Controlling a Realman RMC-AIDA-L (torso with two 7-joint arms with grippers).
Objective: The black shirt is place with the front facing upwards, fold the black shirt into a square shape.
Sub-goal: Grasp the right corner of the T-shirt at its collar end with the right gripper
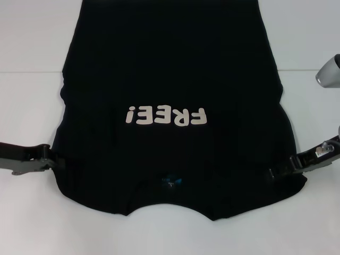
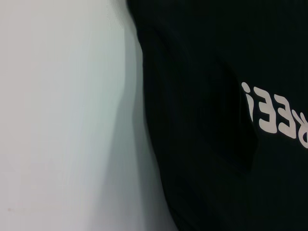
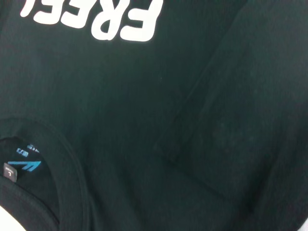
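Here, both arms reach in low from the side edges of the white surface (image 1: 32, 95). The left end effector (image 1: 53, 159) and right end effector (image 1: 279, 171) each meet a shoulder edge of the one black shirt (image 1: 170, 79); whether their fingers pinch cloth, I cannot tell. The soft, matte shirt lies front up mid-surface, collar toward the near edge, both sleeves folded inward.

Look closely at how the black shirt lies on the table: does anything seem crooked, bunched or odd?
Mostly tidy. The black shirt lies flat, front up, collar nearest the robot, so its "FREE!" lettering reads upside down in the head view. Both sleeves look folded in already. The left gripper and right gripper sit at its shoulder edges.
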